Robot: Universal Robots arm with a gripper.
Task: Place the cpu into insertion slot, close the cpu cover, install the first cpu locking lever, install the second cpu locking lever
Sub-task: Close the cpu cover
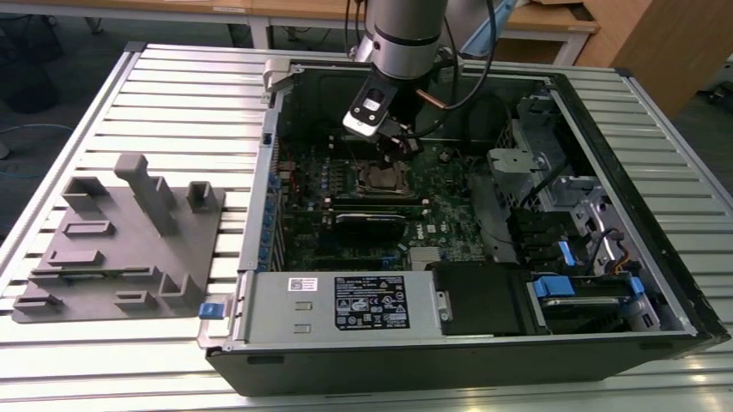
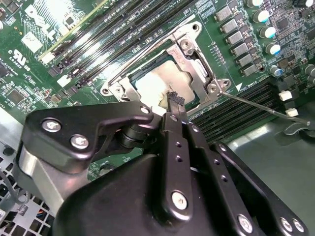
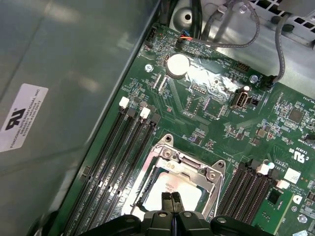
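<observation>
— Inside the open computer case (image 1: 458,365), where was the gripper (image 1: 393,142) seen?

— It was held low over the insertion slot (image 1: 377,178) on the green motherboard (image 3: 211,118).

— And how were the jaws found?

— They were pressed together with nothing gripped between them. In both wrist views the black fingertips (image 3: 167,199) were closed on each other.

— Where was the cpu (image 2: 160,83) placed relative to them?

— It was seated in the slot, silvery top up, directly beneath the closed tips. Whether it was touched by them could not be told.

— Was the cpu cover (image 2: 197,66) noted?

— It was laid flat around the chip, whose top was framed by its window. A thin locking lever (image 2: 261,108) was seen stretched away from the cover's corner, across the long black memory slots (image 2: 231,118).
</observation>
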